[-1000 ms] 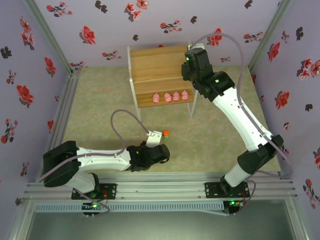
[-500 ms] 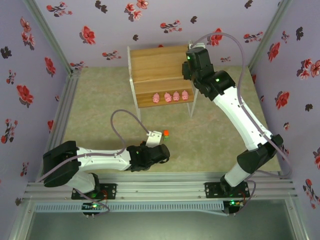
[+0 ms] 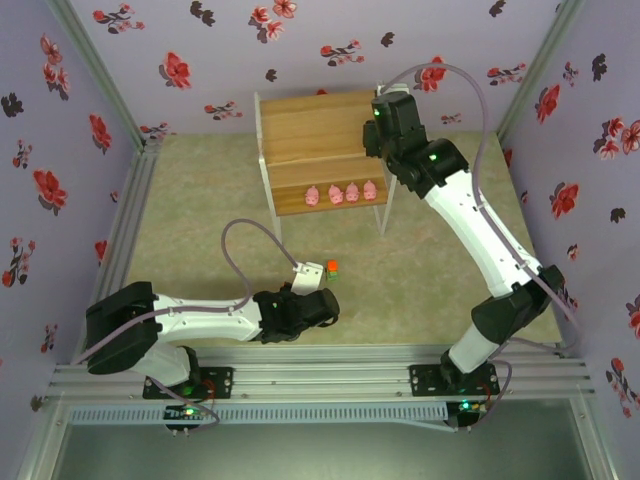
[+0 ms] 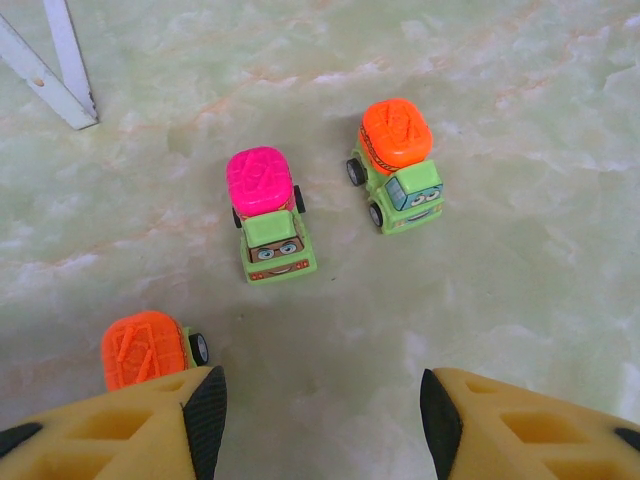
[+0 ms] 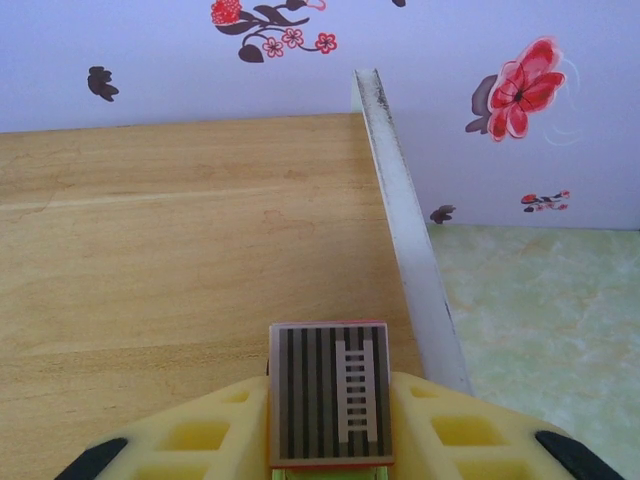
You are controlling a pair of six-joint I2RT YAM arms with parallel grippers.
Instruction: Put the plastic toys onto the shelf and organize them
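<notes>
The shelf stands at the back, with a row of several pale-pink pig toys on its lower board. My right gripper is over the right end of the top board, shut on a yellow-green toy with a grey-brown striped top. My left gripper hangs open above the floor with nothing between its fingers. Ahead of it stand a magenta-topped toy and an orange-topped toy. A second orange-topped toy sits just beyond the left fingertip.
The shelf's white frame rail runs just to the right of the held toy. A white shelf leg shows at the far left of the left wrist view. Flowered walls close in the pale green floor.
The right arm has crept slightly toward the back over the top board. The left arm has not moved.
</notes>
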